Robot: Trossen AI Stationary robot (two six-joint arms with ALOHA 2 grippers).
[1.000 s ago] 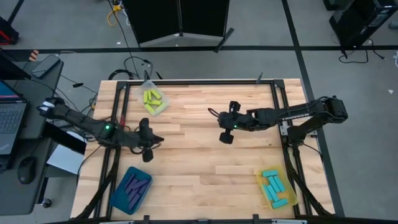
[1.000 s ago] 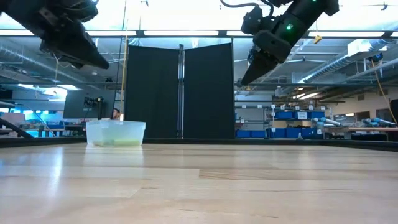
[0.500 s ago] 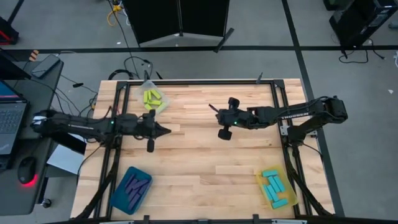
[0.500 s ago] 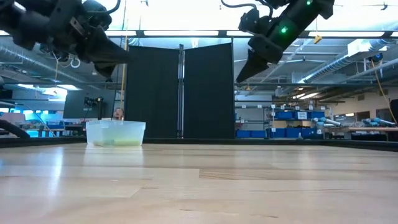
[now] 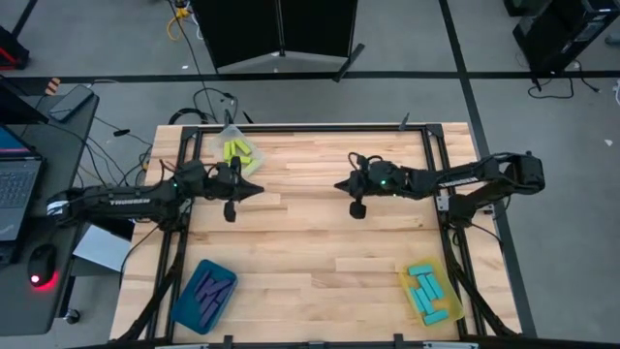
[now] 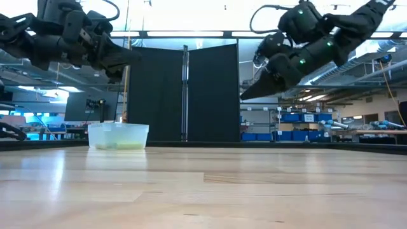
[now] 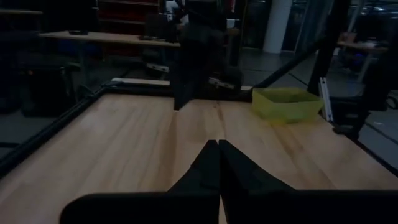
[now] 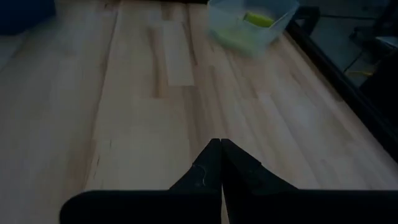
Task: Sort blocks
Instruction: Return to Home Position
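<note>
Leftmost, purple blocks [image 5: 207, 289] lie in a blue tray [image 5: 182, 310] at the bench's [image 5: 310, 252] front left corner. Yellow-green blocks [image 5: 237, 151] sit in a clear tub [image 5: 254, 167] at the back left corner, on the side of the black screen [image 5: 281, 34]. Just in front of that tub the left tool [image 5: 256, 191] hangs above the bench, clenched on nothing, its tips pointing toward the middle. Right of middle the right tool [image 5: 339, 184] hangs likewise, clenched and empty, pointing at the left one and well apart from it. Cyan blocks [image 5: 426, 289] lie in a yellow tray [image 5: 406, 279] at the front right corner.
</note>
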